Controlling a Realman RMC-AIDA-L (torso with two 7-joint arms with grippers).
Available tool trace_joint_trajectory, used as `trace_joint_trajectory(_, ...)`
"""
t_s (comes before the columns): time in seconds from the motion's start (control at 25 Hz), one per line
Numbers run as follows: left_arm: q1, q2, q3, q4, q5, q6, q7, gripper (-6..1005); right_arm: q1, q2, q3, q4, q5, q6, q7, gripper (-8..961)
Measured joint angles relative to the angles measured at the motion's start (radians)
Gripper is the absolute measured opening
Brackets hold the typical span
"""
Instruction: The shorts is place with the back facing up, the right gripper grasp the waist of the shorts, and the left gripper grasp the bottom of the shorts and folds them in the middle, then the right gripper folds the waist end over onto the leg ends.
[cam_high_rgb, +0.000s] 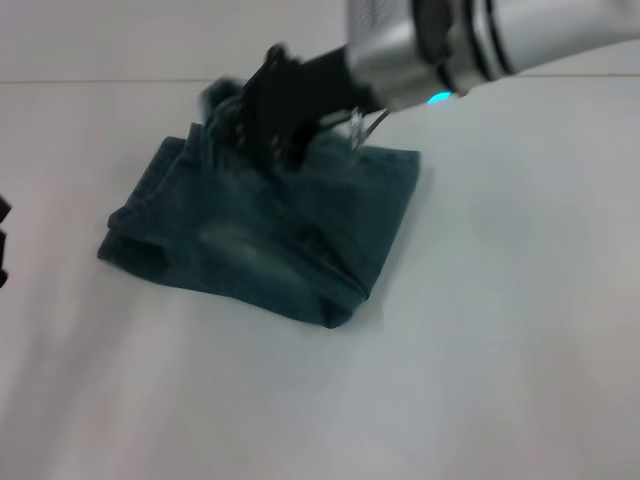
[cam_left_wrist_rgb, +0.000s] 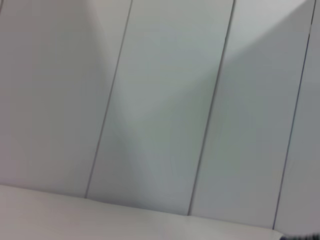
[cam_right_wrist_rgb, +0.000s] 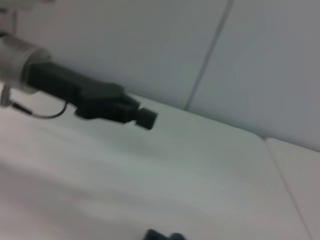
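At the far left edge, the left gripper (cam_high_rgb: 3, 240) barely pokes into the head view; from the right wrist view (cam_right_wrist_rgb: 142, 116) its fingers look drawn together, holding nothing. The shorts (cam_high_rgb: 270, 240) lie folded on the white table (cam_high_rgb: 480, 380). The right gripper (cam_high_rgb: 262, 135) holds their far edge up off the table.

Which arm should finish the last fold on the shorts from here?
Right, probably. The right gripper is over the far edge of the folded shorts; the left gripper sits off to the side, away from the cloth.
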Motion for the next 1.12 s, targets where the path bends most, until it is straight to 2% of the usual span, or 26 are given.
trace_joint_trajectory(0.16, 0.035, -0.004, -0.004, 0.004, -0.001, 0.048, -0.003, 32, 0.069, 0.016, -0.035, 0.101, 0.020, 0.038, -0.117, 128)
trace_joint_trajectory(0.28, 0.047, -0.005, -0.004, 0.005, 0.001, 0.064, -0.006, 42, 0.096, 0.022, -0.128, 0.144, 0.074, 0.082, -0.165, 131)
trace_joint_trajectory(0.48, 0.059, -0.005, -0.004, 0.002, 0.000, 0.079, -0.022, 57, 0.114, 0.026, -0.316, 0.162, 0.183, 0.192, -0.184, 137)
trace_joint_trajectory(0.68, 0.058, -0.005, -0.004, 0.002, 0.005, 0.084, -0.028, 73, 0.102, 0.024, -0.381, 0.161, 0.250, 0.252, -0.175, 142)
trace_joint_trajectory(0.8, 0.054, -0.001, 0.004, 0.005, 0.018, 0.088, -0.028, 82, 0.068, 0.013, -0.375, 0.132, 0.272, 0.256, -0.129, 283)
trace_joint_trajectory(0.88, 0.052, 0.002, 0.012, 0.014, 0.032, 0.101, -0.028, 88, 0.016, 0.005, -0.366, 0.072, 0.276, 0.240, -0.068, 377)
trace_joint_trajectory(1.0, 0.049, 0.005, 0.038, 0.047, 0.071, 0.133, -0.039, 98, -0.116, -0.001, -0.348, -0.072, 0.274, 0.197, 0.038, 626)
trace_joint_trajectory(1.12, 0.042, 0.008, 0.076, 0.084, 0.111, 0.144, -0.092, 107, -0.264, -0.002, -0.324, -0.235, 0.272, 0.136, 0.152, 764)
